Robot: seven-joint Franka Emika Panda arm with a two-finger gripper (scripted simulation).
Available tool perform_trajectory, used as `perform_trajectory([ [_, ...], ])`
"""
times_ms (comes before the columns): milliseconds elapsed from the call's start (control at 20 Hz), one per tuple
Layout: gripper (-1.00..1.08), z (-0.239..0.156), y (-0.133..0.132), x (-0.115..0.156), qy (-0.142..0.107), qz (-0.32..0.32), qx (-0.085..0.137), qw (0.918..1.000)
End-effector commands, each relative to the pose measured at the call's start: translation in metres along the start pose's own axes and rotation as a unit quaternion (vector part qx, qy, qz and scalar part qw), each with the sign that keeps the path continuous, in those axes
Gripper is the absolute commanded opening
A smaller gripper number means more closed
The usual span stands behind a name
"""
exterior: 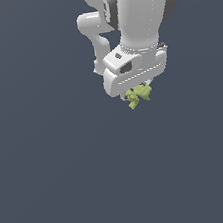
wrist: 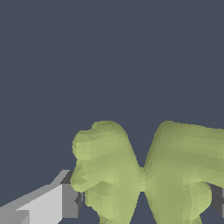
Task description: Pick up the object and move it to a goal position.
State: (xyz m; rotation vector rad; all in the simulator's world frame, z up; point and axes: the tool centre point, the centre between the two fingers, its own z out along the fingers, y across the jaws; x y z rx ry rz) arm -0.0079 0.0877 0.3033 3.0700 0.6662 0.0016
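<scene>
The object (wrist: 144,175) fills your wrist view, clamped between the fingers of the gripper (exterior: 138,92). You look mid-carry; next, hold that grasp and move to the goal.

Count, both views. Robot arm (exterior: 137,13): one, white. Gripper (exterior: 138,90): one, at the arm's end. Jaws: two, one on each side of the object (wrist view shows a pale one clearly, the other only as a dark sliver at the frame edge). Yellow-green butterfly-like object (wrist: 144,175): one, with two main lobes joined at a narrow waist. Plain dark grey background: one, unbroken.
</scene>
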Motion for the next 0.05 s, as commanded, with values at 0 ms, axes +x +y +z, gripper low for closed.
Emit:
perform_trajectory([
  [0,-1.00,0.0007,0.0003,0.0003,0.000,0.000,0.000,1.0000],
])
